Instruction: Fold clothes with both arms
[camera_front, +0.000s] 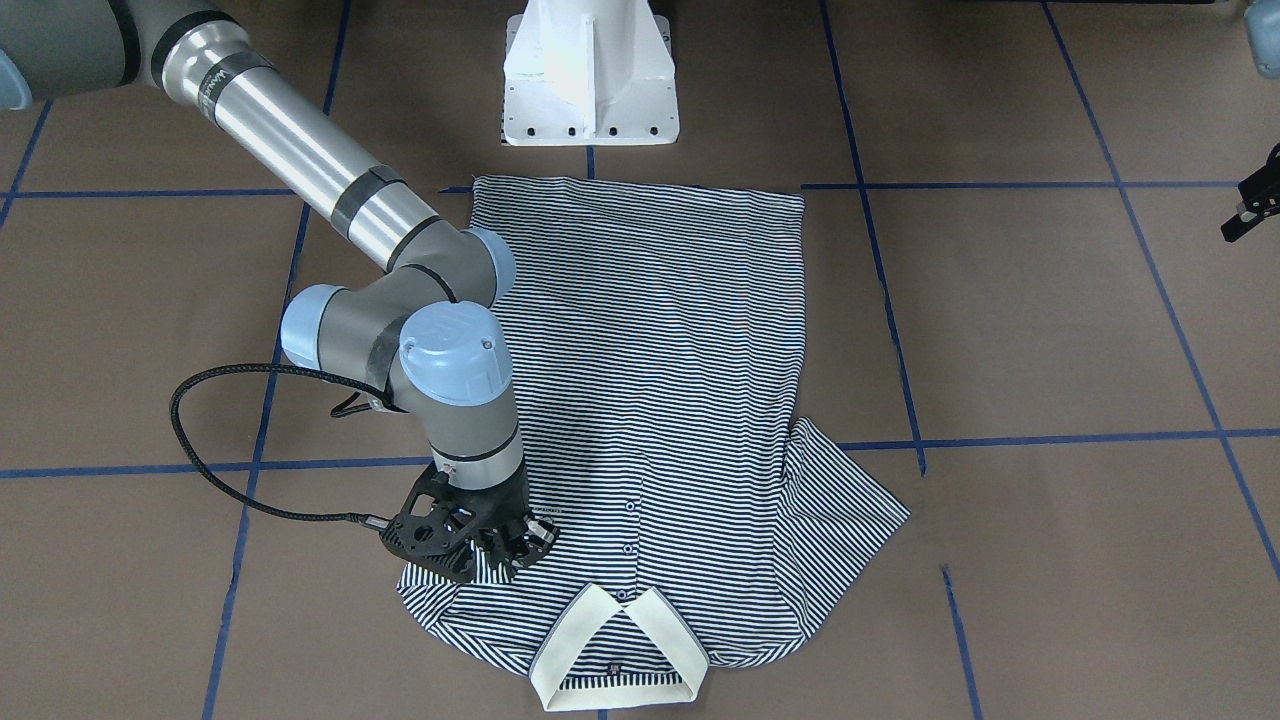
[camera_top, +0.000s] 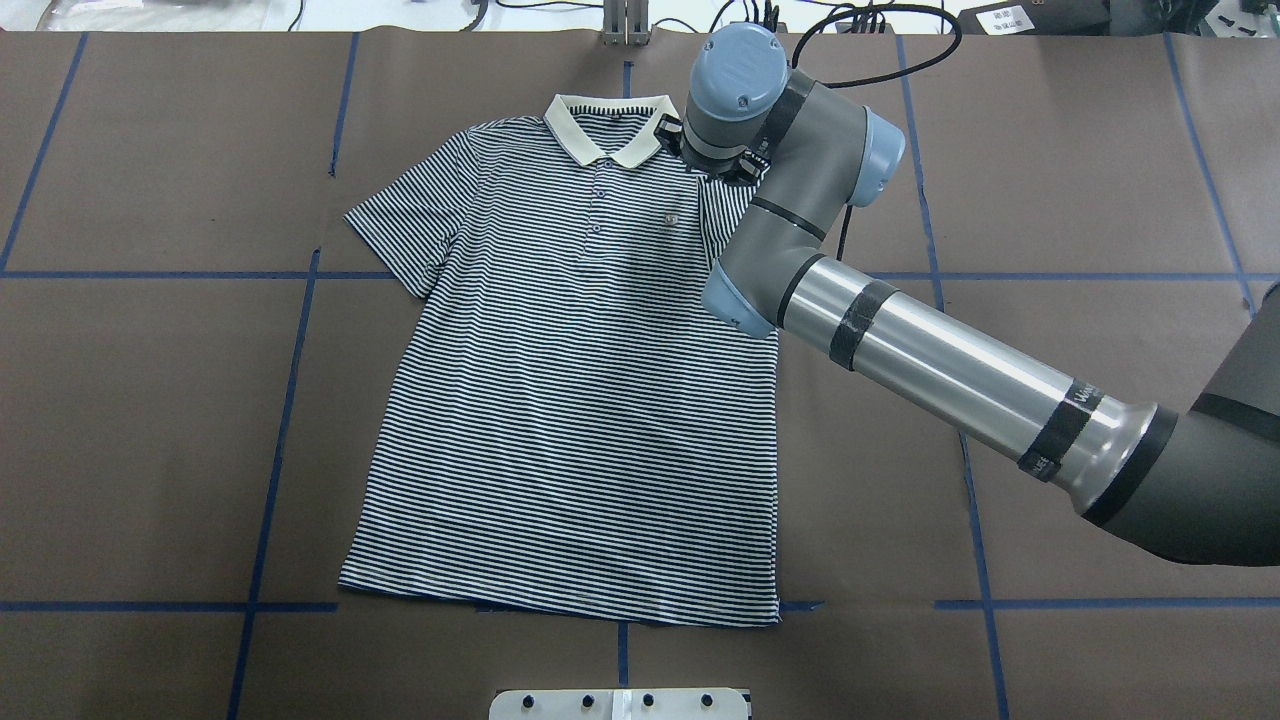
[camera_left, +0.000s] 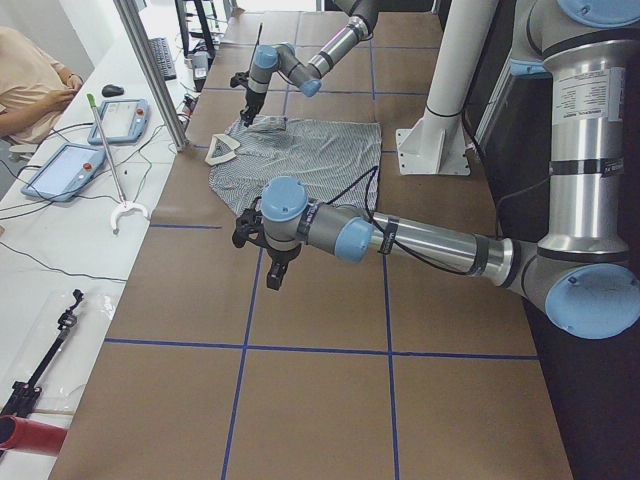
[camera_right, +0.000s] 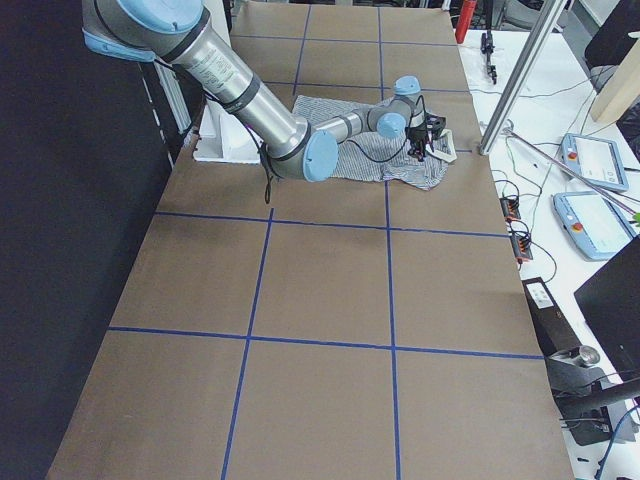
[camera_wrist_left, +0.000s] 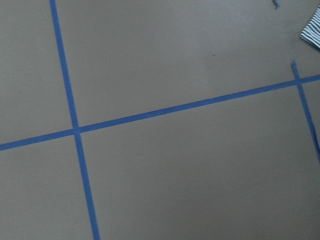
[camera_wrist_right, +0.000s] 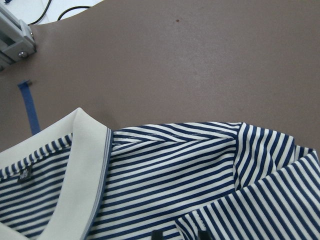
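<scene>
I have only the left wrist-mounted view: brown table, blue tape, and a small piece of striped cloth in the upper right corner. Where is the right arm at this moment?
Observer: The right gripper is down on the polo shirt, at the shoulder beside the collar.
Operator: Is the sleeve there folded?
Observer: Yes, the sleeve on the robot's right lies folded in over the chest. The other sleeve lies spread flat.
Operator: And is my left gripper close to the shirt?
Observer: No. The left gripper hangs above the table, apart from the shirt.
</scene>
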